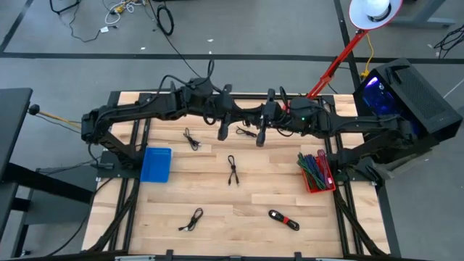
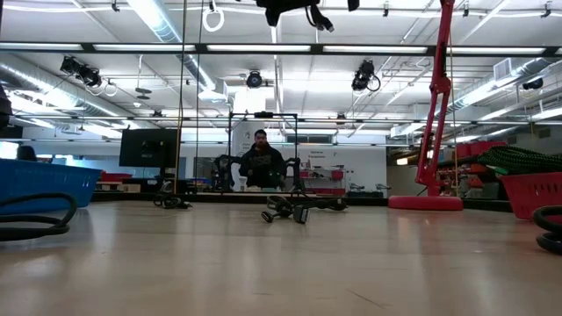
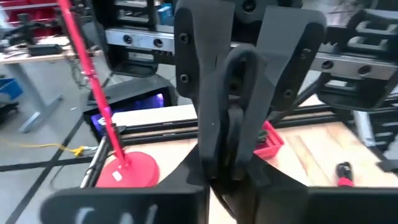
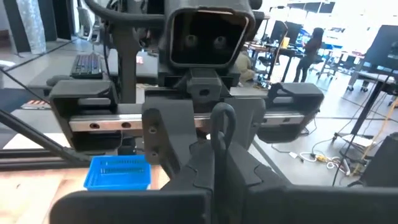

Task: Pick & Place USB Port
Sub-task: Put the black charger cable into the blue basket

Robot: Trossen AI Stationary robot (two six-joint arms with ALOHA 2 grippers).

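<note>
Several thin black cables lie flat on the wooden table (image 1: 239, 203): one (image 1: 191, 138) toward the far left, one (image 1: 233, 170) in the middle, one (image 1: 191, 219) near the front. A short black-and-red connector piece (image 1: 283, 220) lies near the front edge and also shows in the left wrist view (image 3: 343, 173). Both arms are folded along the table's far edge. My left gripper (image 1: 223, 132) and my right gripper (image 1: 260, 137) hang side by side above the far middle, both shut on a thin black cable. Their fingers meet in the wrist views (image 3: 229, 167) (image 4: 214, 163).
A blue bin (image 1: 156, 164) stands at the table's left side and a red bin (image 1: 316, 171) of coloured cables at the right. A red lamp stand (image 1: 335, 64) rises at the far right corner. A person (image 2: 261, 162) sits beyond the table.
</note>
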